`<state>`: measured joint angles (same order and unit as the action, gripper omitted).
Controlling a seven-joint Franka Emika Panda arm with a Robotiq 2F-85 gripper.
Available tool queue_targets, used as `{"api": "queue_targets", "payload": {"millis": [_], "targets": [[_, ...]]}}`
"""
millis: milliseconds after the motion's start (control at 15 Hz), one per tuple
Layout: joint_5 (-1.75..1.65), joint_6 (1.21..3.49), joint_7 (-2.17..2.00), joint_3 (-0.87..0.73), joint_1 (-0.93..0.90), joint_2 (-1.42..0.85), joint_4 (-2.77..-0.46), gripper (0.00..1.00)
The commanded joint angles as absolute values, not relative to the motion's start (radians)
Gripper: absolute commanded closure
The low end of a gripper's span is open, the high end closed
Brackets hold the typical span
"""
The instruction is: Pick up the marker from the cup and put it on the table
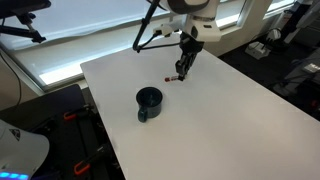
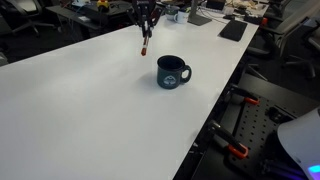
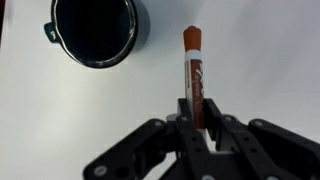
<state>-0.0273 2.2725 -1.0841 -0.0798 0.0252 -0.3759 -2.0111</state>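
Observation:
My gripper (image 3: pixel 193 108) is shut on the marker (image 3: pixel 194 65), a slim reddish stick with a pale band, held roughly level and sticking out sideways over the white table (image 3: pixel 270 60). In both exterior views the gripper (image 1: pixel 184 66) (image 2: pixel 146 38) holds the marker (image 1: pixel 181 73) (image 2: pixel 145 47) well above the tabletop (image 1: pixel 220 120) (image 2: pixel 80 110), away from the cup. The dark cup (image 1: pixel 148 102) (image 2: pixel 172 71) (image 3: pixel 93 28) stands upright, and what shows of its inside in the wrist view is empty.
The table edge (image 1: pixel 100 120) adjoins a black mounting table with equipment and orange clamps (image 2: pixel 235 150). Desks with clutter stand beyond the far edge (image 2: pixel 215 15). Windows (image 1: pixel 90 30) run behind the arm.

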Motion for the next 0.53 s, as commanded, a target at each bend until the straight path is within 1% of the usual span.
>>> {"api": "queue_targets", "payload": {"millis": [0,467], "targets": [[0.039,2.237,-1.074,-0.099,0.029,-0.459,-1.951,0.95],[0.168,2.186,-0.989,-0.094,0.054,-0.576,-1.902,0.95]]}}
